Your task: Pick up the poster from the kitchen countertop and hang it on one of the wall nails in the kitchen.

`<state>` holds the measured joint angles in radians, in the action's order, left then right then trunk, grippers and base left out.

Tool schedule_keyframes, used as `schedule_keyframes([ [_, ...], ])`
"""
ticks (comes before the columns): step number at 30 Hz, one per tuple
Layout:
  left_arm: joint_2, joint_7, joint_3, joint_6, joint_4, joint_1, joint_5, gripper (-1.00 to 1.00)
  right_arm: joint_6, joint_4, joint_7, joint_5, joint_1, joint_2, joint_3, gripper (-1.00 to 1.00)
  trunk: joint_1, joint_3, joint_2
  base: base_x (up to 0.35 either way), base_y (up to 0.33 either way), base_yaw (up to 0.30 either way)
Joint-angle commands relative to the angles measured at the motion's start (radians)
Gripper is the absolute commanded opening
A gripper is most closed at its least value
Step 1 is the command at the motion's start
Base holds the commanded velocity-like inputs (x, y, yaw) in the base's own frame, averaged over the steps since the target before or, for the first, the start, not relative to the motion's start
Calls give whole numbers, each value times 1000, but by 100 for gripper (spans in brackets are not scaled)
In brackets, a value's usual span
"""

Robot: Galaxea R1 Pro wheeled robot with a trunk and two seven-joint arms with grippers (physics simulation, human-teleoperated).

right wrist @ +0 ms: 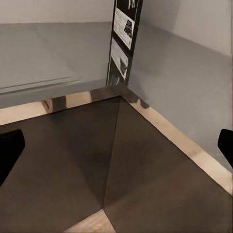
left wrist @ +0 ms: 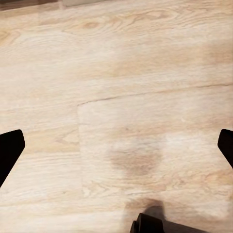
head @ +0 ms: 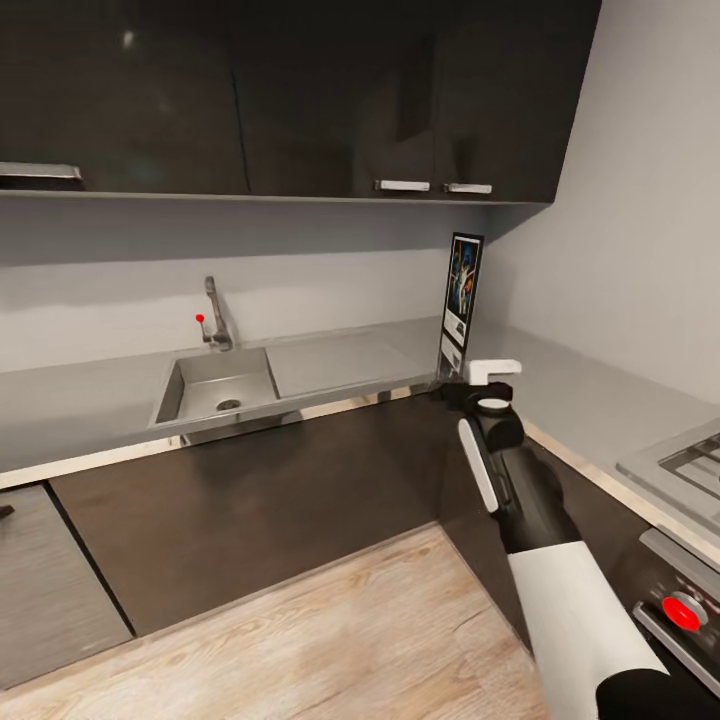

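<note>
Kitchen surfaces: stone-grey, steel, gloss and wood

The kitchen countertop point(head: 90, 395) looks smooth matt grey with a shiny metallic edge; its inset sink point(head: 218, 385) is brushed steel; cabinets point(head: 260, 495) below glossy dark brown; floor point(left wrist: 116, 97) pale wood-grain.

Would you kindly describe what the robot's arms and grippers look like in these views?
The right arm alternates white and glossy black shell segments, with a white side strip, a round ringed cap near the wrist and a white block at the right gripper. In both wrist views the fingertips are plain black. No cables are visible.
</note>
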<state>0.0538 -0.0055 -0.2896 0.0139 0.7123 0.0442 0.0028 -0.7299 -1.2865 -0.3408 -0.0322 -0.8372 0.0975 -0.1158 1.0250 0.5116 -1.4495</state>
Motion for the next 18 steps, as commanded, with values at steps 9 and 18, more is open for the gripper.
schedule_keyframes([
  [9, 1, -1, -4, 1, 2, 0, 0, 100, -1, 44, 127, 8, -27, -64, 4, 100, 0, 1, -1, 80, 0, 1],
  [18, 1, -1, -11, 0, 2, 0, 0, 100, 0, 45, 133, 15, -28, -65, 37, 100, 0, 1, -1, 333, 0, 0],
])
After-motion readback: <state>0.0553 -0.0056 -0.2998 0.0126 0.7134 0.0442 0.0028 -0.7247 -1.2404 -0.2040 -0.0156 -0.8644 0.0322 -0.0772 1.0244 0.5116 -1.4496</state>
